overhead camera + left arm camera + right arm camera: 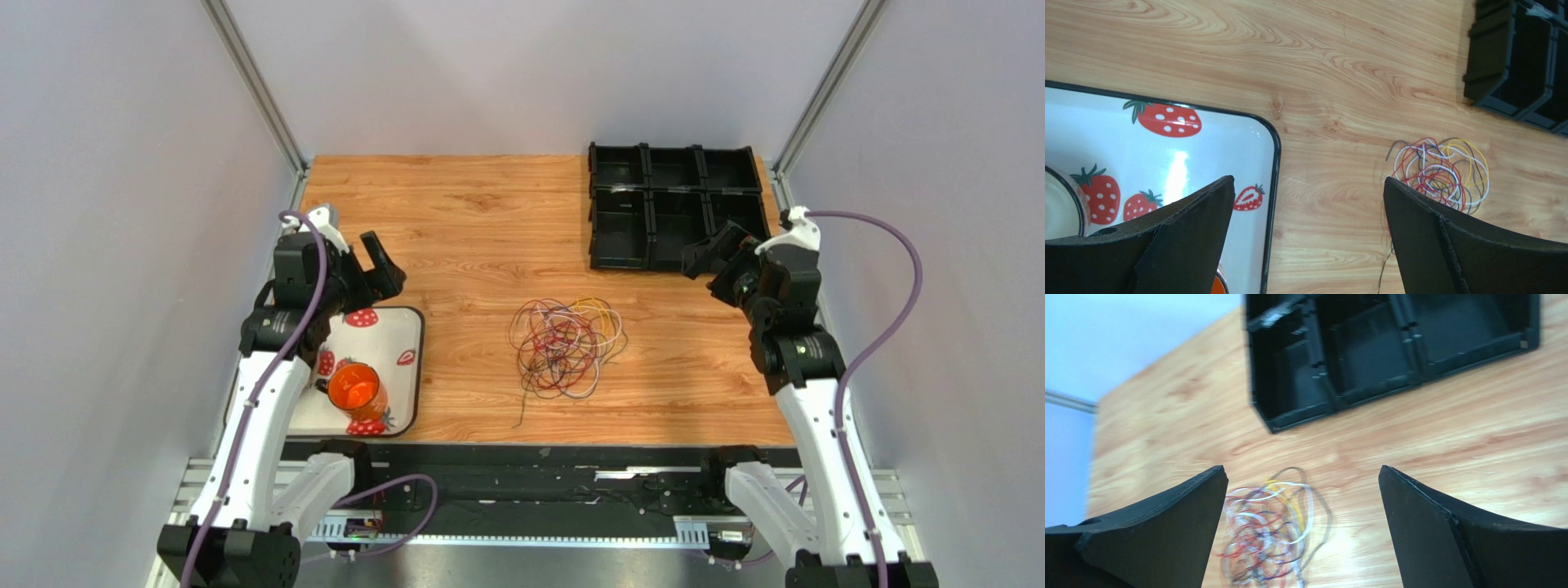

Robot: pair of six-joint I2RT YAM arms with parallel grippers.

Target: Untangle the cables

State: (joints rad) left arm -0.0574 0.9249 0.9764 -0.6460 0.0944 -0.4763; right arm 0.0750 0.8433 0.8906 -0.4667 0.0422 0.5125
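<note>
The cables (567,347) lie in a tangled heap mid-frame in the top view, on the table (466,233). The left pincer (363,275) and right pincer (721,257) both gape wide, empty. Only the top view shows the orange cup (356,387) whole on the tray (410,355).

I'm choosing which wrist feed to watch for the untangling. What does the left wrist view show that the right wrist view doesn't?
Only the left wrist view shows the strawberry-print tray. Only the right wrist view shows the pale wall beyond the table edge, and several compartments of the black bins from above. Both show the tangled cables lying loose on the wooden table and part of the bins. Each also shows its own arm's fingers, the left fingers and the right fingers, spread wide with nothing between them.
</note>
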